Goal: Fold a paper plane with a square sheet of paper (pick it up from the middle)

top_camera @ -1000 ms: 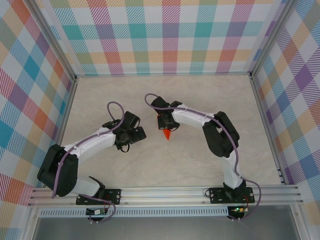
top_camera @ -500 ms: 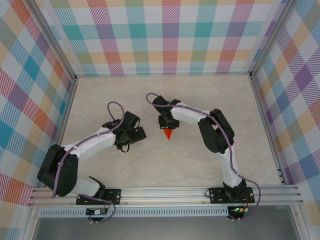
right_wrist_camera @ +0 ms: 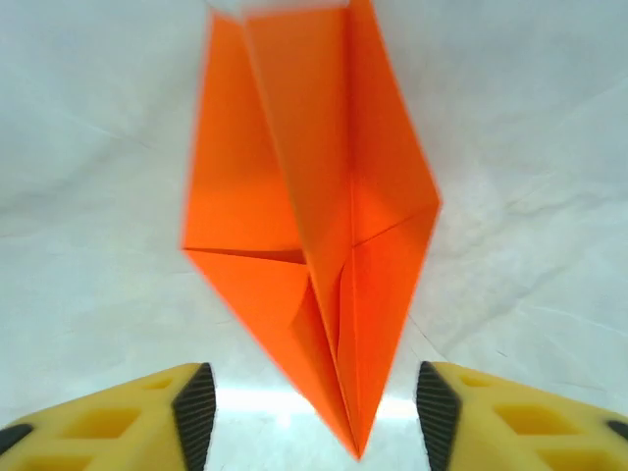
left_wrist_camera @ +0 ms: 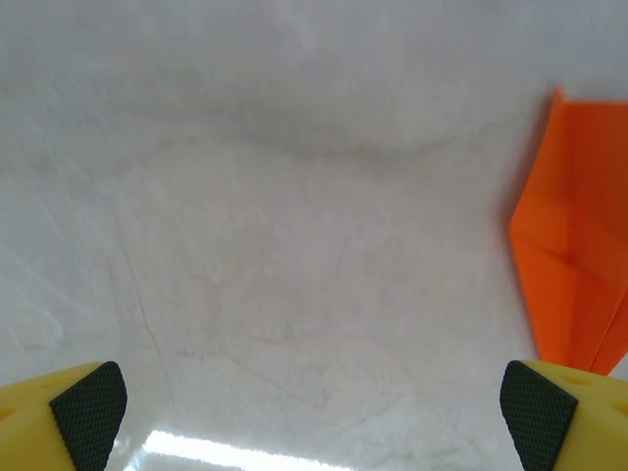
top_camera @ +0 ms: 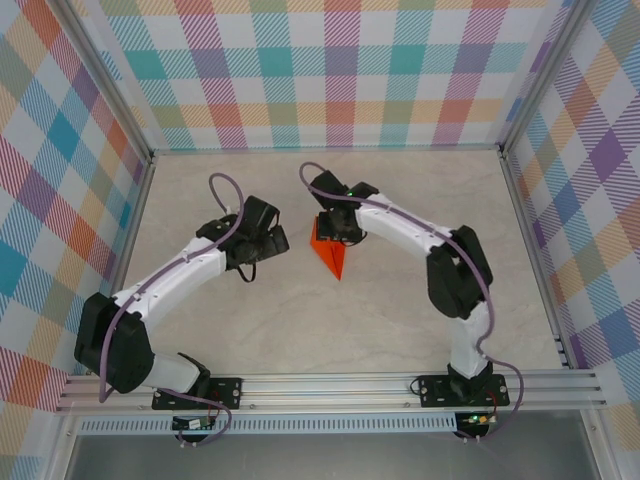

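1. Over on the left, the left end effector (top_camera: 275,243) hangs above bare surface (top_camera: 200,180), just left of the middle. Its yellow fingers (left_wrist_camera: 88,402) are spread as wide as they go, and there is nothing between the black pads, just pale marbled top under them.
2. Moving right, there it is: the paper plane (top_camera: 332,258), bright orange, lying on the surface around the middle. From above, its visible point aims toward the near edge. In the left wrist view it sits off to the right (left_wrist_camera: 574,275), creased, beside the right-hand finger and apart from the pads.
3. Right on top of it, the right end effector (top_camera: 336,228) sits over the plane's far part, its arm sweeping in from the right. The jaws stand partly apart, gripping nothing. From its wrist, the plane (right_wrist_camera: 314,226) lies flat, folds sharp, with one narrow point down between the fingers (right_wrist_camera: 191,412), touching neither pad.
4. Checked walls (top_camera: 600,150) close in the sides and far end.
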{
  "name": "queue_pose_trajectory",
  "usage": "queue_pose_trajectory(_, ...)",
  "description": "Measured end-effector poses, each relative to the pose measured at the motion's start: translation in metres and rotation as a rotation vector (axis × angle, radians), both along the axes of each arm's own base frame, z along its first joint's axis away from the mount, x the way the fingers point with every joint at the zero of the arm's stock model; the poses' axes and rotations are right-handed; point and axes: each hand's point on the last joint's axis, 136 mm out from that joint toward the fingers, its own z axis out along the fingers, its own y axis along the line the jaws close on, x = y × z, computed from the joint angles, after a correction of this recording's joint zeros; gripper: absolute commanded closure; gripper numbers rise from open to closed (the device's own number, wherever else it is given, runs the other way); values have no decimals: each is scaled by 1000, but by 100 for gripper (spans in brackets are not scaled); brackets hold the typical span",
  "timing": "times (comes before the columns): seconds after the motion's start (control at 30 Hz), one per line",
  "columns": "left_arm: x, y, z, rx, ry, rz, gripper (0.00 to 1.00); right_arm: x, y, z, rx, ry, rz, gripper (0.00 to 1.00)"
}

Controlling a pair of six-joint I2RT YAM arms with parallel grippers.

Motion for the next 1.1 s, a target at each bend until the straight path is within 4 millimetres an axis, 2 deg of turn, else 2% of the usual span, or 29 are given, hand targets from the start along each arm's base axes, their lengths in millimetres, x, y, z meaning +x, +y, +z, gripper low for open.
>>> queue_pose_trajectory(0.07, 10, 8, 16, 49, -58, 4, 0, 1, -11, 43, 46, -95, -26, 17)
queue_pose_trajectory(0.13, 15, 21, 28, 107, -105, 6, 0, -1, -32, 81, 70, -198, -60, 1)
queue_pose_trajectory(0.2, 17, 37, 38, 163, -155, 18, 0, -1, -66, 107, 51, -298, -113, 0)
queue_pose_trajectory(0.27, 18, 54, 44, 213, -197, 43, 0, -1, -105, 113, -2, -360, -180, 0)
queue_pose_trajectory(0.33, 19, 72, 47, 262, -233, 84, 0, -1, -146, 107, -73, -398, -251, 0)
queue_pose_trajectory(0.4, 19, 92, 44, 319, -261, 137, 0, -5, -190, 90, -171, -419, -320, 0)
queue_pose_trajectory(0.5, 17, 116, 27, 398, -260, 183, 0, -17, -248, 57, -287, -428, -394, 0)
queue_pose_trajectory(0.63, 14, 138, 4, 461, -245, 207, 0, -41, -307, 25, -378, -455, -463, 0)
queue_pose_trajectory(0.73, 13, 149, -11, 480, -254, 212, 0, -52, -325, 8, -401, -506, -464, 0)
queue_pose_trajectory(0.83, 12, 156, -28, 476, -268, 203, 0, -52, -333, -7, -394, -536, -452, 0)
queue_pose_trajectory(1.0, 16, 153, -50, 429, -348, 142, 0, -51, -332, -31, -341, -573, -399, 0)
queue_pose_trajectory(1.1, 20, 146, -58, 389, -411, 88, 0, -41, -325, -34, -294, -607, -356, 0)
